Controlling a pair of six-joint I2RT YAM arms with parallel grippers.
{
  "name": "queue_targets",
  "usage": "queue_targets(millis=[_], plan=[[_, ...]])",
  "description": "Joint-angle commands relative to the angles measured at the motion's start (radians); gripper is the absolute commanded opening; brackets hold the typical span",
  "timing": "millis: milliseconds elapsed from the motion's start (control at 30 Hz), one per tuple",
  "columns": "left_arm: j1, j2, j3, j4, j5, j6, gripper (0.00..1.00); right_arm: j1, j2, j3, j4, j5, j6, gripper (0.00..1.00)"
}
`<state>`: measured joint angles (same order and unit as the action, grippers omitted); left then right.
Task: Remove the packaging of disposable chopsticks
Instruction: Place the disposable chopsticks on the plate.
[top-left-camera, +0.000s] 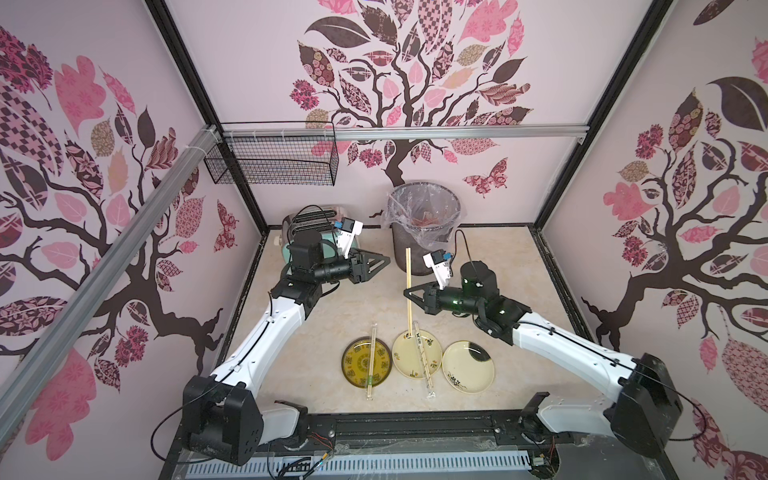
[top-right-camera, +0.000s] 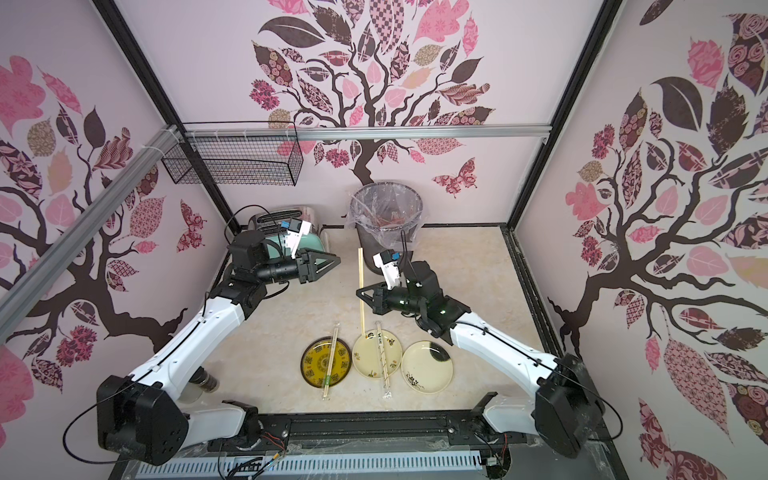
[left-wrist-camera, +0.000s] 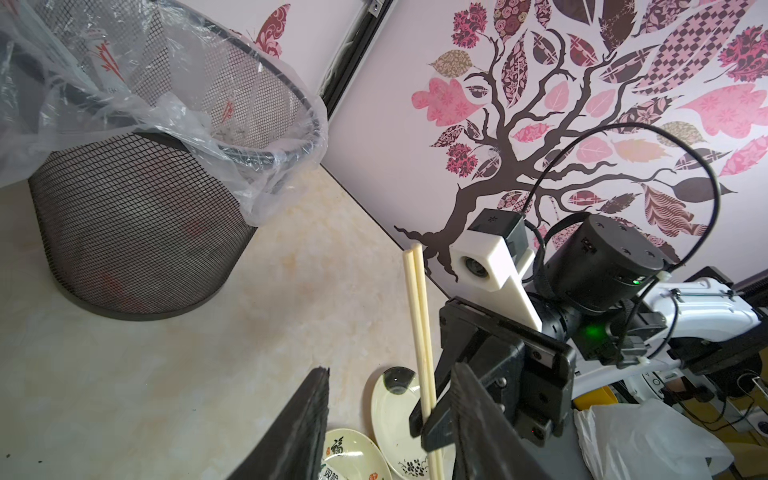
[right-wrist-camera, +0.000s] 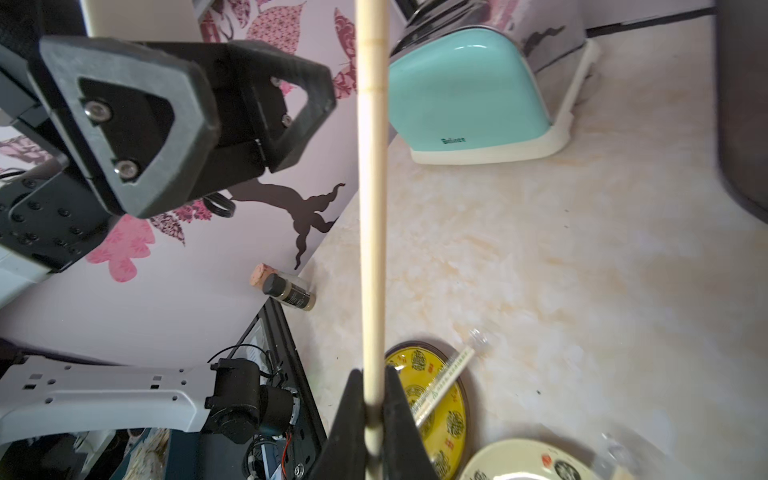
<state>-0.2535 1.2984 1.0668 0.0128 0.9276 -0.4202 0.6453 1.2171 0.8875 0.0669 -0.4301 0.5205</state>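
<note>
Two chopsticks (left-wrist-camera: 420, 332) (right wrist shows one).

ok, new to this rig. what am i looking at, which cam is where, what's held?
Two robot arms on a table, each ending in a two-finger gripper. Two pictures look down from overhead; two come from cameras on the wrists. The right gripper is shut on a bare pair of chopsticks. The left gripper is open and empty. One wrapped pair lies across the yellow plate, a second wrapped pair across the middle plate. A third plate, a bin and a toaster are there too.
</note>
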Motion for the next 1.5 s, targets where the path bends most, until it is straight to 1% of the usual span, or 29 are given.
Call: queue_targets(millis=[0,100,167,333,533,633,967,1233,1467], plan=[[0.008,-0.019,0.018,-0.001,-0.003,0.009,0.5,-0.066,-0.078,-0.021,-0.313,0.11,0.026,0.0],[0.014,-0.018,0.02,0.0,-0.003,0.007,0.5,-0.101,-0.112,-0.01,-0.546,0.23,0.023,0.0],[0.018,-0.019,0.021,-0.001,-0.002,0.005,0.5,-0.102,-0.124,-0.01,-0.65,0.279,0.02,0.0],[0.025,-0.012,0.023,-0.001,-0.003,-0.005,0.51,-0.102,-0.17,-0.08,-0.762,0.285,0.043,0.0],[0.025,-0.009,0.022,-0.001,0.002,-0.005,0.51,-0.102,-0.199,-0.135,-0.83,0.286,0.066,0.0],[0.028,-0.009,0.023,-0.001,0.002,-0.005,0.51,-0.099,-0.192,-0.171,-0.828,0.247,0.091,0.0],[0.03,-0.006,0.022,-0.003,0.003,-0.006,0.51,-0.074,-0.135,-0.261,-0.757,0.226,0.11,0.0],[0.03,0.0,0.024,-0.004,0.008,-0.007,0.52,-0.067,-0.079,-0.279,-0.711,0.261,0.104,0.0],[0.028,0.001,0.024,-0.004,0.01,-0.009,0.52,-0.067,-0.035,-0.299,-0.678,0.257,0.109,0.0]])
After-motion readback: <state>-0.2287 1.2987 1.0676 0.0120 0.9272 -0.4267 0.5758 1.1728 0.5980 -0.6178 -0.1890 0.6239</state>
